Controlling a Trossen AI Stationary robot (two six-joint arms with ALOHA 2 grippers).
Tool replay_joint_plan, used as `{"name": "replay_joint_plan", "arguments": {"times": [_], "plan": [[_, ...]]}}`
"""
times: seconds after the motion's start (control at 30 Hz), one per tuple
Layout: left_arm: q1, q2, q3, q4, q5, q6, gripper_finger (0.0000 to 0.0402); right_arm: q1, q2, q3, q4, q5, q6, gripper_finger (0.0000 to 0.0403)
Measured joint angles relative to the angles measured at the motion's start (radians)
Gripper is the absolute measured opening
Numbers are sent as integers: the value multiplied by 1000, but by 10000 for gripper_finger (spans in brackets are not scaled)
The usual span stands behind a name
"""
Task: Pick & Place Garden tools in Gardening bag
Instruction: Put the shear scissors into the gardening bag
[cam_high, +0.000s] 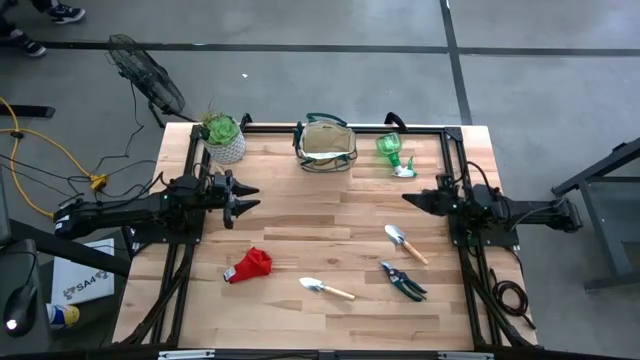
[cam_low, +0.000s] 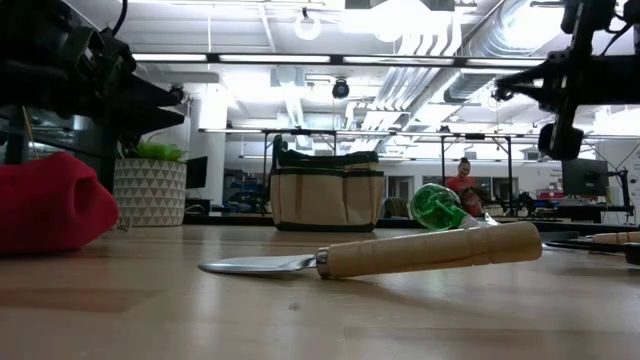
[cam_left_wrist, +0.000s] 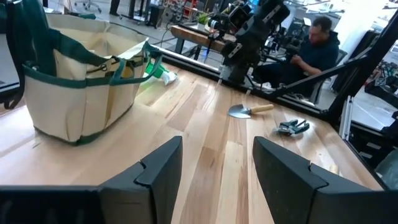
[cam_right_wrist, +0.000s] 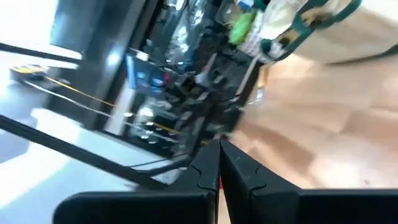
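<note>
While nothing has yet gone into the round beige fabric gardening bag with dark green trim (cam_high: 326, 146), every tool lies loose on the pale wooden table (cam_high: 300, 225). The bag stands at the far edge's middle, with a translucent green plastic piece (cam_high: 393, 153) just beside it toward the right arm's side and a leafy plant in a white patterned pot (cam_high: 224, 138) at the far left corner.

The left gripper (cam_high: 246, 199) hovers over the left half of the table with its fingers (cam_left_wrist: 152, 171) spread and nothing between them. The right gripper (cam_high: 409, 198) hovers over the right half, fingers pressed together and empty.

A crumpled red cloth piece (cam_high: 249, 265) lies nearer the front than the left gripper, close to that arm. One silver-bladed trowel with a pale wooden handle (cam_high: 325, 288) lies front and centre, its long axis running left to right, blade toward the left arm. A second silver trowel (cam_high: 405, 243) and dark green-handled pruning shears (cam_high: 402, 281) lie nearer the front than the right gripper, each angled diagonally. Judged by reach, the cloth suits the left arm, while the right arm is nearer the second trowel and the shears but would have to open first.
</note>
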Motion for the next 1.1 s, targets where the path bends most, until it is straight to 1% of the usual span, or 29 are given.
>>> {"name": "replay_joint_plan", "arguments": {"times": [0.07, 0.2, 0.33, 0.47, 0.6, 0.73, 0.83, 0.97, 1.1], "plan": [[0, 0, 0, -3, 0, 0, 193, 0, 0, 0, 21, -31, 32, 3], [0, 0, 0, -15, 1, 0, 193, 0, 0, 0, 76, -101, 17, 3], [0, 0, 0, -15, 1, 0, 193, 8, 0, 0, 77, -89, 79, 3], [0, 0, 0, -15, 1, 0, 193, 54, 12, 3, 58, -11, 141, 3], [0, 0, 0, -15, 1, 0, 193, 132, 54, 82, -91, 109, 167, 3], [0, 0, 0, -15, 1, 0, 193, 215, 145, 192, -242, 208, 189, 3], [0, 0, 0, -15, 1, 0, 193, 268, 236, 278, -325, 244, 219, 2], [0, 0, 0, -15, 1, 0, 193, 329, 399, 379, -440, 242, 297, 2], [0, 0, 0, -15, 1, 0, 193, 398, 572, 469, -538, 179, 413, 2]]}}
